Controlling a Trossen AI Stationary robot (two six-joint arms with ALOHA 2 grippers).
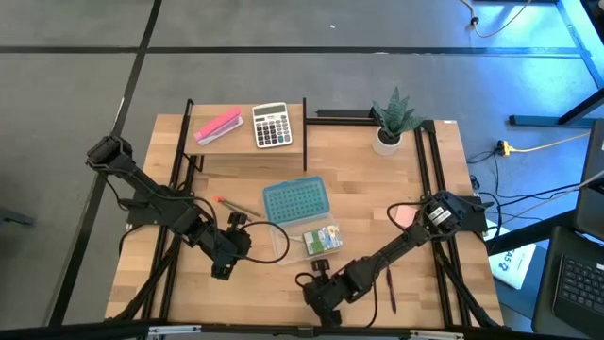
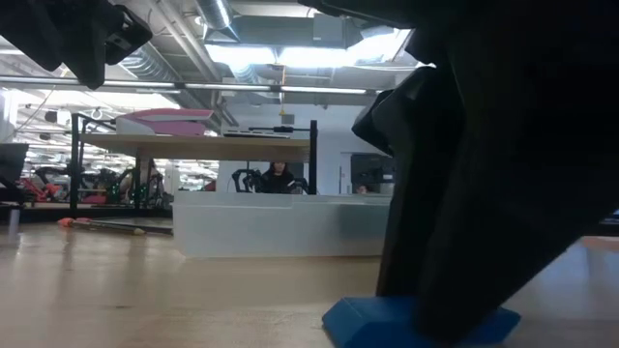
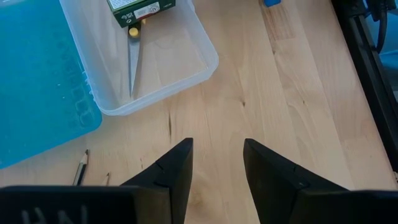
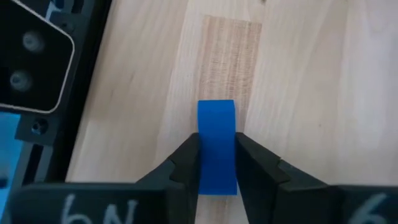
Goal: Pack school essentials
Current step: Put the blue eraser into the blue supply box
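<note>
My right gripper stands near the table's near edge, shut on the tiny blue eraser. My left gripper is open and hovers over bare wood near the clear plastic box. That box holds the yellow-handled scissors and the yellow-green crayon box. A teal lid leans over the box's far side. The red-tipped pencil lies on the table left of the lid. The dark-red pen lies right of my right arm. My right gripper pinches the blue eraser by its two long sides, between both fingertips, coming from above. The fingers lie along the block. The eraser's underside rests on the tabletop.
A raised shelf at the far left carries the pink oblong block and the grey calculator. A potted plant stands at the far right. Black frame rails run along both table sides. Bare wood lies between the box and the near edge.
</note>
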